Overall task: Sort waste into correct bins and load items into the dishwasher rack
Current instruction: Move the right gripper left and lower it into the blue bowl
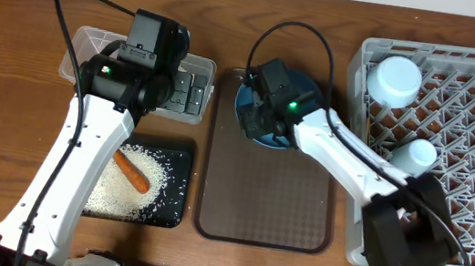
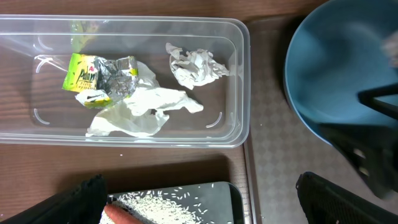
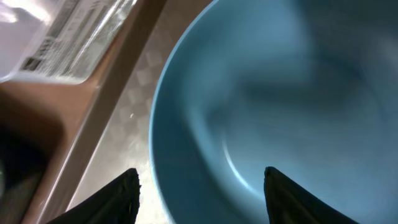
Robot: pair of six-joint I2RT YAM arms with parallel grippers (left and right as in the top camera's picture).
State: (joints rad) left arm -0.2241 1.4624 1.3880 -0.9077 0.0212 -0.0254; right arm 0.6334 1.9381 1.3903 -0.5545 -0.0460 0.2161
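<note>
Plate [image 3: 280, 93], dark blue, lies on the brown tray [image 1: 265, 201] directly under the right fingers [image 3: 121, 199]. These stand partly apart, one outside its rim, one over its well, gripping nothing. Left fingers [image 2: 74, 202] gape wide and empty above the clear tub [image 2: 244, 81].

Risk, my read: the rim looks thin and slick, so a shallow pinch could slip or drag the plate against the tray lip.

Wood counter [image 1: 6, 75] is crowded. The rack [image 1: 468, 55] sits well to the right of the right fingers.
</note>
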